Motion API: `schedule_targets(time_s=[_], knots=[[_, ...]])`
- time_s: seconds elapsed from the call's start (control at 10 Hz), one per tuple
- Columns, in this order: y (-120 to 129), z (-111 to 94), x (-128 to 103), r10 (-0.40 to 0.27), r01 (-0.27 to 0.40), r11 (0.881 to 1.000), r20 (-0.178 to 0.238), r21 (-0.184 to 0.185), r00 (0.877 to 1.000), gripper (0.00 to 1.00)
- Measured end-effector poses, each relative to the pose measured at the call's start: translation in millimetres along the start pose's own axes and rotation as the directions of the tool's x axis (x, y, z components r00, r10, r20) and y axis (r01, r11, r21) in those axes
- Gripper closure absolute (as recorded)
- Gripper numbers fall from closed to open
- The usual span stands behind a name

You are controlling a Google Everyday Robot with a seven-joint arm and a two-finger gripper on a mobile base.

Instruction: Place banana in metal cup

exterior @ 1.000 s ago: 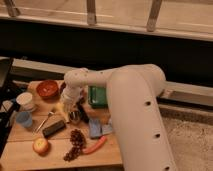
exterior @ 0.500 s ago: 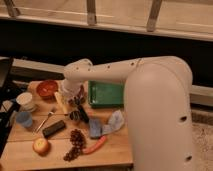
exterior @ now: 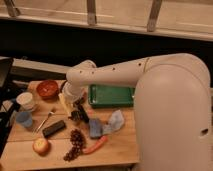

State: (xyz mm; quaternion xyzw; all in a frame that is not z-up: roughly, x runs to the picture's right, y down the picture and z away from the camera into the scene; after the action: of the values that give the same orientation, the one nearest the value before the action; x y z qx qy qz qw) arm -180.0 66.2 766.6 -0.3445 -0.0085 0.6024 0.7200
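The pale-yellow banana hangs tilted, nearly upright, just below the white wrist, left of the table's middle. My gripper is at the end of the arm that reaches in from the right, and it is shut on the banana. The metal cup, small and dark, stands on the table right beside the banana's lower end, a little to its right. The banana is outside the cup. The wrist hides the fingertips.
A red bowl, a white cup and a light-blue cup stand at the left. A fork, black block, apple, grapes and carrot lie in front. Green tray and blue cloth lie right.
The arm has swung so its upper part fills more of the right side. The wrist moved up beside the metal cup.
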Motion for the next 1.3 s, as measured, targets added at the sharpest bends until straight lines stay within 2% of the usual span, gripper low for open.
schedule_targets(time_s=[0.4, 0.5, 0.6, 0.8, 1.0, 1.2, 1.3], knots=[[-23.7, 23.3, 32.8, 0.098, -0.098, 0.995, -0.076, -0.003, 0.992, 0.99], [-25.6, 30.2, 37.7, 0.108, -0.108, 0.994, -0.102, 0.005, 0.989, 0.95], [-27.7, 42.8, 45.1, 0.123, -0.122, 0.992, -0.14, 0.017, 0.983, 0.84], [-36.8, 53.8, 52.3, 0.153, -0.151, 0.988, -0.163, 0.024, 0.975, 0.66], [-36.6, 51.8, 52.2, 0.16, -0.157, 0.987, -0.166, 0.03, 0.973, 0.44], [-34.2, 39.1, 47.3, 0.157, -0.153, 0.987, -0.146, 0.04, 0.977, 0.26], [-34.1, 30.5, 43.8, 0.154, -0.149, 0.988, -0.132, 0.047, 0.979, 0.2]])
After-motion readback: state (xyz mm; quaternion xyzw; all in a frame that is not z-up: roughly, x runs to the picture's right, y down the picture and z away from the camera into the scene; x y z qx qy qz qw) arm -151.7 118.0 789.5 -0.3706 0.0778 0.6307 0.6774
